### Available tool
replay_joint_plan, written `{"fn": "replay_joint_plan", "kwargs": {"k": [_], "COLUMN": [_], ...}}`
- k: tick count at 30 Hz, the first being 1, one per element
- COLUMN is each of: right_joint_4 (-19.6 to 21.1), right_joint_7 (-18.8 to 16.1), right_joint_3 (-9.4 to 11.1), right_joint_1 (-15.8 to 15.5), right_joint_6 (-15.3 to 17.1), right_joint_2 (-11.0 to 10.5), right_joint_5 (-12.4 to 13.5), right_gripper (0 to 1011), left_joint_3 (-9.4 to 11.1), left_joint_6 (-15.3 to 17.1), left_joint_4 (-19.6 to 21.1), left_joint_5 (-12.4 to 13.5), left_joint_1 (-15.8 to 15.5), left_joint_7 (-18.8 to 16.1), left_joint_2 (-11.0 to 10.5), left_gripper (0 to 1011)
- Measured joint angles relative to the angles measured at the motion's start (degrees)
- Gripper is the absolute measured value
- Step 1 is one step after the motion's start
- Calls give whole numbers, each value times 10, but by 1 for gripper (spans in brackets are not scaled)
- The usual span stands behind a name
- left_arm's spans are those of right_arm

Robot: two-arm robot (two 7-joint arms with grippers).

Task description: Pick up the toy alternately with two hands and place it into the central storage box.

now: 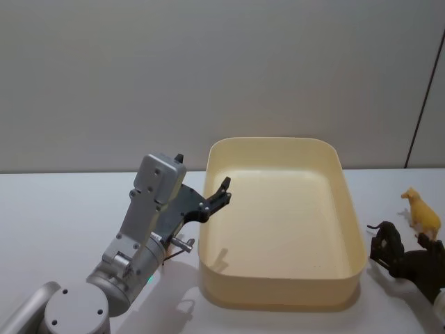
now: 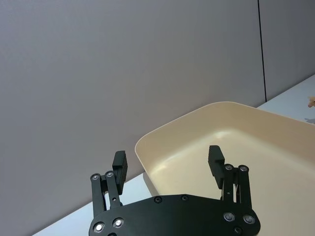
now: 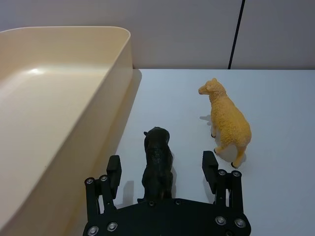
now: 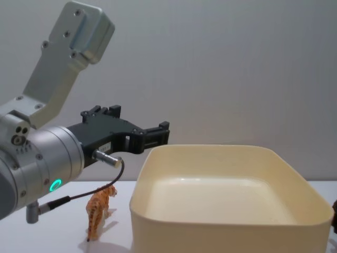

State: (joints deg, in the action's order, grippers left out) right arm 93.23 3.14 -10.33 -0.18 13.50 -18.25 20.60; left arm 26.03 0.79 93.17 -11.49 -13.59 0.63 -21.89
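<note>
The central storage box (image 1: pixel 278 292) is a cream-yellow tub in the middle of the white table, with no toy inside. My left gripper (image 1: pixel 221 195) hovers open and empty over the box's left rim (image 2: pixel 172 127); the chest view shows it (image 4: pixel 158 132) above that edge too. My right gripper (image 3: pixel 162 167) is low at the box's right side and open. A black toy animal (image 3: pixel 157 164) stands between its fingers with gaps on both sides. A yellow sheep toy (image 3: pixel 227 120) stands just beyond it, and an orange tiger toy (image 4: pixel 100 208) stands left of the box.
The box's outer wall (image 3: pixel 93 128) runs close along my right gripper. My silver left arm (image 4: pixel 37 158) with its green ring light sits over the table's left part, above the tiger. A plain grey wall stands behind the table.
</note>
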Motion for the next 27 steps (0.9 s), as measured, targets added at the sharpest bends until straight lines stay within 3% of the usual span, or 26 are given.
{"fn": "replay_joint_plan", "kwargs": {"k": [10,14,24,27], "right_joint_4": [-25,-31,-37,-37], "right_joint_7": [-4,-5,-7,-10], "right_joint_3": [0,0,0,0], "right_joint_1": [16,21,25,25], "right_joint_6": [6,7,8,8], "right_joint_2": [8,10,12,13], "right_joint_5": [-3,-3,-4,-4], "right_gripper": [806,645,356,337], "left_joint_3": [0,0,0,0], "left_joint_6": [0,0,0,0], "left_joint_4": [0,0,0,0], "left_joint_5": [0,0,0,0], "left_joint_1": [0,0,0,0], "left_joint_7": [0,0,0,0], "left_joint_2": [0,0,0,0], "left_gripper": [1001,1001,1001,1001]}}
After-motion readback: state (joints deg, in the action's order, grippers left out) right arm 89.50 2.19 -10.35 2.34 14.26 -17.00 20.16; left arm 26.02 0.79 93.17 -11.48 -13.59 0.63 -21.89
